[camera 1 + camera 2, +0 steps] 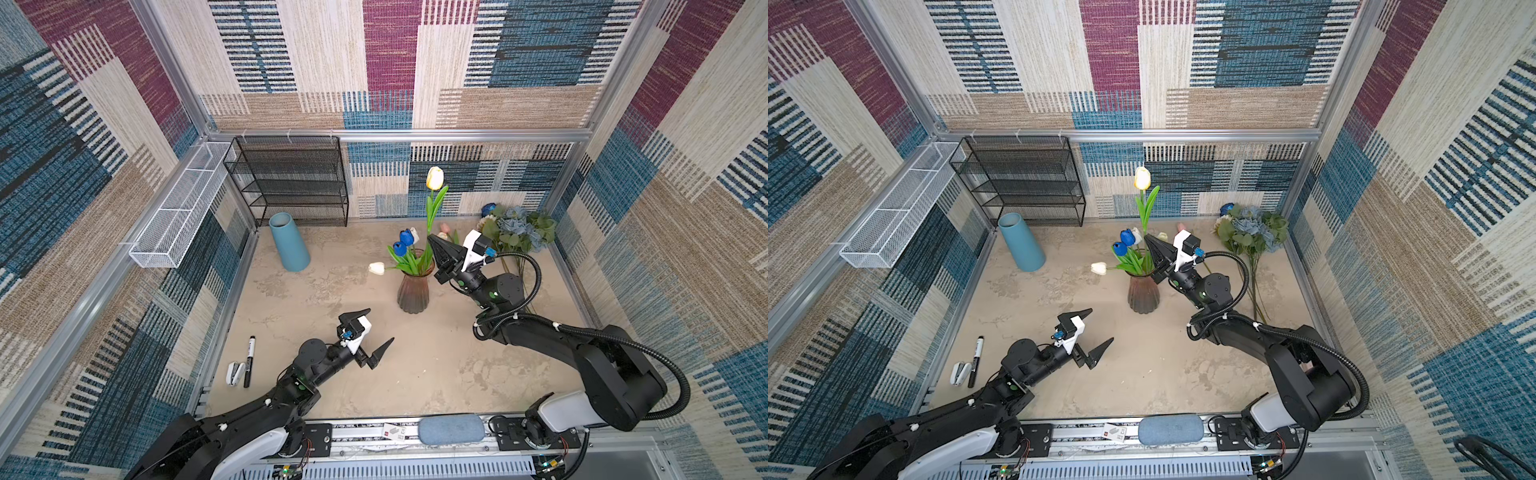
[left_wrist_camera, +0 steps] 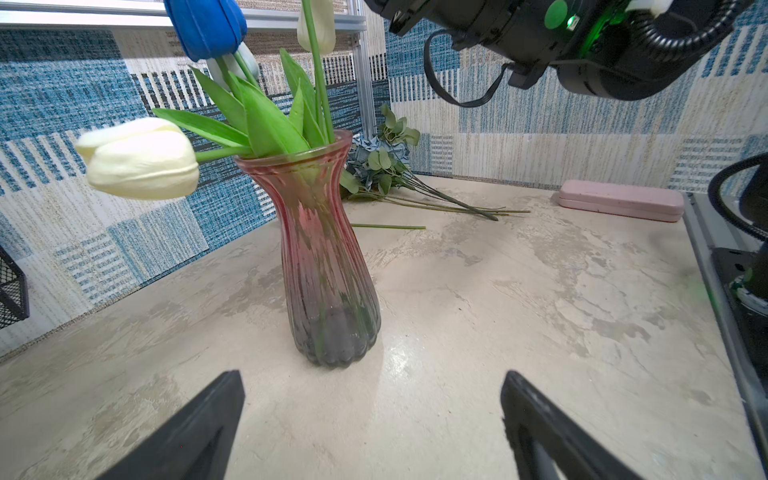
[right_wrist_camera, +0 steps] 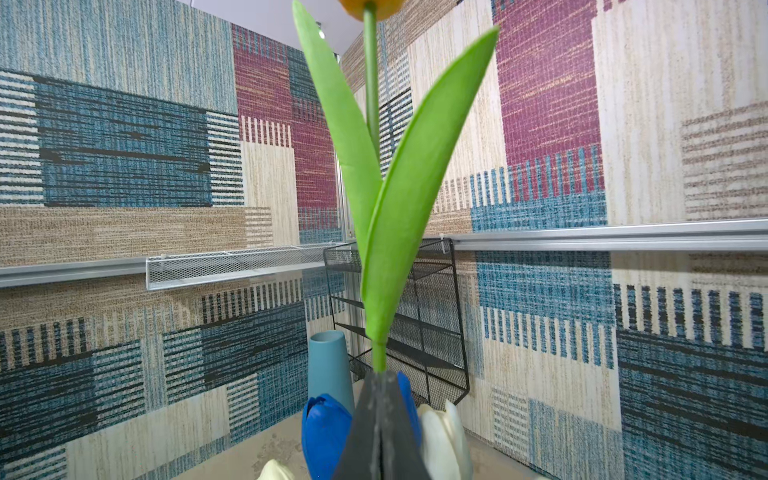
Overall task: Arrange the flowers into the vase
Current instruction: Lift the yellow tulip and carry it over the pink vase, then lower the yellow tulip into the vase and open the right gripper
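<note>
A ribbed pink glass vase [image 1: 412,291] [image 1: 1143,293] [image 2: 328,257] stands mid-table holding blue tulips [image 1: 405,243] [image 3: 326,432] and a drooping white tulip [image 1: 377,268] [image 2: 141,160]. My right gripper [image 1: 431,237] [image 1: 1148,238] [image 3: 380,376] is shut on the green stem of a yellow tulip [image 1: 435,178] [image 1: 1142,178], which stands upright above the vase; its stem [image 2: 318,83] runs down into the vase mouth. My left gripper [image 1: 380,325] [image 1: 1101,325] [image 2: 372,376] hangs open and empty in front of the vase. More flowers [image 1: 519,228] [image 1: 1254,228] [image 2: 382,158] lie at the back right.
A blue cone-shaped vase [image 1: 289,243] and a black mesh rack [image 1: 291,178] stand at the back left, with a white mesh basket [image 1: 183,208] on the left wall. A marker [image 1: 249,361] lies front left. A pink case [image 2: 621,203] lies near the right wall.
</note>
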